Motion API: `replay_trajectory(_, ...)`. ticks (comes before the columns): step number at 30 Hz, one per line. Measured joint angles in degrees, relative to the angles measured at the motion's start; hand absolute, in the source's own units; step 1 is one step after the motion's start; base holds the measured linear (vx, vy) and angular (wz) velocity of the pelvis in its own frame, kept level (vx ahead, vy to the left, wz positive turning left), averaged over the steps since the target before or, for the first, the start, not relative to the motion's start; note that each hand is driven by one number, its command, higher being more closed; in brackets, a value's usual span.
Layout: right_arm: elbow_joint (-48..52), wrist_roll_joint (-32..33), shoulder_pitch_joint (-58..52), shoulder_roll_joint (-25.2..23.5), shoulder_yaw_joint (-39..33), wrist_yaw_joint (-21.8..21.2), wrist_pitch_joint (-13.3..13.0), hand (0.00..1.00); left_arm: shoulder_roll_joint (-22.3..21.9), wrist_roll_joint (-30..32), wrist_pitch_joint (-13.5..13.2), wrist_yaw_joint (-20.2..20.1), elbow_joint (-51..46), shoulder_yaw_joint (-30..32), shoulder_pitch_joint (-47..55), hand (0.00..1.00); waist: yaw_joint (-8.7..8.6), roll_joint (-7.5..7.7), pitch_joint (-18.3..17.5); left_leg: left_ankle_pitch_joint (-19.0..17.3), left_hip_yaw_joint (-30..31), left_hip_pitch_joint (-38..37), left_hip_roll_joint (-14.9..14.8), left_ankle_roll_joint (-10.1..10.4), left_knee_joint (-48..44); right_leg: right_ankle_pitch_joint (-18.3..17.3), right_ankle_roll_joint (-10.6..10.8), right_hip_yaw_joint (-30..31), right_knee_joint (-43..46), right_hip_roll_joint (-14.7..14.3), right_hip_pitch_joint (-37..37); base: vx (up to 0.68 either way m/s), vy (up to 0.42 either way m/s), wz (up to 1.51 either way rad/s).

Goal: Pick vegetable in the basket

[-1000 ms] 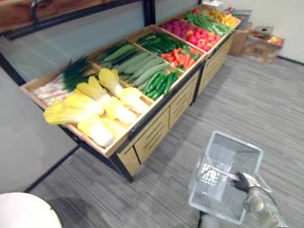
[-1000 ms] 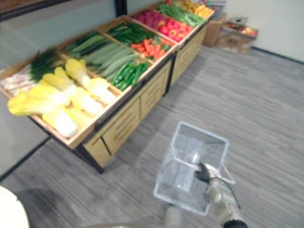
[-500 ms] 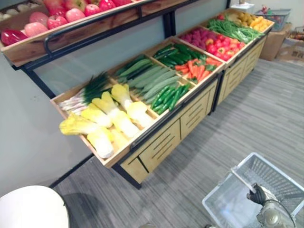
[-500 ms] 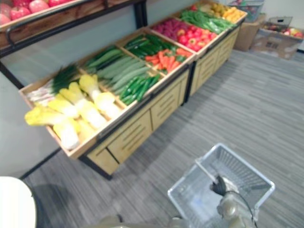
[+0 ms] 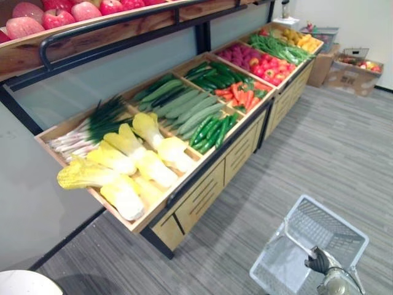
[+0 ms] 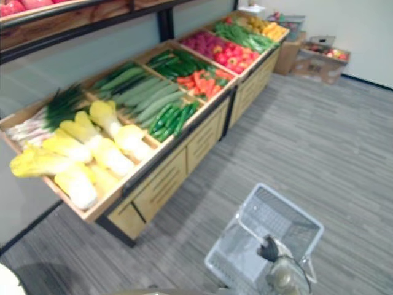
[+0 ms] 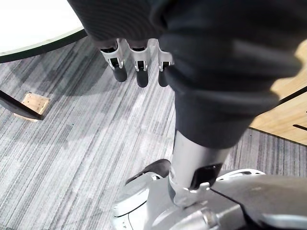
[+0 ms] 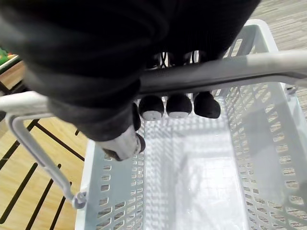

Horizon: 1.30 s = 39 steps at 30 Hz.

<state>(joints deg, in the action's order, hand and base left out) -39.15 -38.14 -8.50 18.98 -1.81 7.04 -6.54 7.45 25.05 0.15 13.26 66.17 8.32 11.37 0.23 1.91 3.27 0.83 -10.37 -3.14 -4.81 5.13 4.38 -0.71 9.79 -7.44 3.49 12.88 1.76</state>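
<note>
At our far left, the left hand (image 7: 140, 67) hangs at our side over the grey floor, near a round white table (image 7: 33, 24). Its fingers are straight and loose, with nothing in them. Ahead and to the left stands the wooden produce stand (image 5: 202, 190). Its nearest tray holds pale yellow napa cabbages (image 5: 150, 166), with green onions (image 5: 86, 129) behind them. Farther along the stand come long pale cucumbers (image 5: 187, 107), small dark cucumbers (image 5: 212, 129) and carrots (image 5: 242, 97). The cabbages lie side by side, their long axes running from the back of the tray down toward its front lip. At lower right, the white plastic basket (image 5: 334, 215) hangs from the right hand (image 8: 178, 105), whose fingers are curled round the grey handle (image 8: 225, 69). The basket is empty, and no vegetable is in either hand. Every vegetable lies forward and left of the basket, well apart from both hands. We judge that the free left hand, on the stand's side, is the one to reach once we step closer. It should take a cabbage across its short axis, then carry it rightward to the basket.
</note>
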Motion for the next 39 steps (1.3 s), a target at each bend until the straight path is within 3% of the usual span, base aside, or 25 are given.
replay_trajectory(8,-0.01,2.23,-0.71,-0.85,-0.24,-0.04,0.03,1.00,0.18,-0.01,-0.03,-0.33,-0.13,5.95,-0.04,0.00,-0.27,0.17,-0.24,-0.27,-0.73,-0.02,-1.46,0.43,0.67,-0.14,-0.25,0.20,-2.00,-1.66,-0.41,0.01,-0.010,-0.05)
replay_trajectory(12,-0.16,3.34,-1.33,-2.46,-0.29,-0.11,0.02,1.00,1.26,0.00,-0.04,-0.65,-0.29,10.33,-0.13,0.00,-1.13,0.79,-0.29,-0.90,2.43,1.44,-2.58,1.24,-1.35,-0.92,-1.47,-2.80,-2.24,-2.66,-2.16,0.05,-0.047,0.36)
replay_trajectory(17,-0.88,3.34,-0.26,-3.05,-0.14,-0.13,0.02,1.00,1.76,-0.03,-0.05,-0.77,-1.32,12.42,-0.53,0.00,-0.70,1.64,1.61,-3.17,11.21,9.50,-1.63,0.78,-16.29,-4.10,-2.62,-10.16,1.49,-1.50,-5.26,0.02,-0.051,0.84)
replay_trajectory(18,-1.13,3.34,0.10,-2.94,-0.12,-0.11,-0.01,1.00,1.69,-0.06,-0.04,-0.76,-1.56,12.35,-0.57,0.00,0.34,1.58,2.67,-3.16,13.12,11.01,-0.82,0.78,-20.57,-5.02,-2.52,-11.80,2.32,-0.91,-6.98,-0.05,-0.049,0.67)
replay_trajectory(20,-1.21,3.33,0.36,-1.97,-0.20,-0.09,-0.05,1.00,1.03,-0.17,-0.02,-0.71,-1.73,12.31,-0.15,0.00,1.99,0.83,3.13,-3.06,14.63,11.47,-1.14,0.69,-19.23,-6.02,-2.53,-14.57,2.42,-0.32,-8.10,-0.07,-0.005,0.80)
replay_trajectory(21,-1.15,3.34,0.76,-1.47,-1.05,-0.02,-0.06,1.00,0.56,-0.17,-0.01,-0.70,-1.72,12.33,-0.15,0.00,1.84,-0.37,2.84,-3.69,13.67,11.75,-1.66,0.07,-16.51,-6.57,-2.59,-16.80,2.40,-0.27,-7.94,-0.06,0.056,0.85)
replay_trajectory(23,-1.50,3.34,1.96,-1.57,-1.91,-0.02,0.17,1.00,0.42,-0.17,0.09,-0.69,-1.65,12.53,0.24,0.00,1.83,-1.18,3.32,-4.32,11.66,12.26,-2.31,-0.07,-14.56,-6.65,-2.44,-17.96,2.46,-0.01,-7.67,-0.06,0.102,0.63)
replay_trajectory(26,-1.53,3.34,2.60,-3.04,-1.86,0.13,0.07,1.00,0.93,-0.13,0.08,-0.11,-1.65,12.80,1.14,0.00,2.60,0.21,3.20,-5.06,8.89,14.08,-0.80,0.15,-15.52,-6.08,-0.76,-16.95,1.10,1.56,-6.87,0.00,0.137,0.13)
replay_trajectory(30,-1.53,3.30,3.84,-5.23,-1.52,0.15,-0.50,1.00,1.89,-0.01,-0.03,0.12,-1.56,10.44,0.18,0.00,3.34,2.44,3.46,-8.63,6.46,16.03,1.65,-1.31,-19.95,-3.07,2.34,-14.18,-1.22,3.62,-6.96,0.13,0.178,-0.10)
replay_trajectory(32,-1.51,3.13,4.11,-5.40,-0.41,0.21,-0.95,1.00,1.87,-0.01,-0.77,0.09,-1.28,7.65,-0.84,0.00,3.75,2.70,3.22,-9.53,5.05,13.74,3.33,-2.44,-17.82,-2.89,2.45,-10.86,4.68,6.08,-4.44,0.18,0.186,-0.20)
replay_trajectory(33,-1.51,3.13,4.53,-5.43,0.07,0.22,-0.97,1.00,1.87,-0.01,-0.95,0.09,-1.29,7.46,-0.85,0.00,3.95,2.72,3.19,-9.42,4.54,12.75,3.42,-2.37,-16.85,-2.72,2.19,-9.64,7.21,6.54,-3.12,0.19,0.189,-0.34)
replay_trajectory(34,-1.51,3.12,5.00,-5.89,0.20,0.31,-0.83,1.00,1.98,-0.02,-0.97,0.08,-1.31,7.26,-0.88,0.00,4.52,2.21,2.87,-9.10,3.83,10.89,3.37,-2.96,-15.26,-1.67,0.64,-7.31,12.64,6.99,-0.47,0.19,0.178,-0.37)
replay_trajectory(38,-1.54,3.10,5.31,-6.94,0.54,0.50,0.13,1.00,3.98,-0.18,-0.69,0.11,-2.44,7.24,-0.87,0.00,4.10,2.07,2.89,-8.43,3.52,6.12,2.62,-5.44,-12.42,5.42,-8.38,-2.33,29.36,7.01,7.46,0.19,0.139,-0.01)
replay_trajectory(39,-1.91,3.09,4.98,-7.62,0.54,0.48,0.13,1.00,4.59,-0.18,-0.44,0.20,-2.77,7.25,-0.97,0.00,3.61,1.64,3.21,-9.06,4.50,5.04,1.85,-6.42,-12.43,2.90,-6.95,0.46,31.95,4.45,8.20,0.20,0.053,0.35)
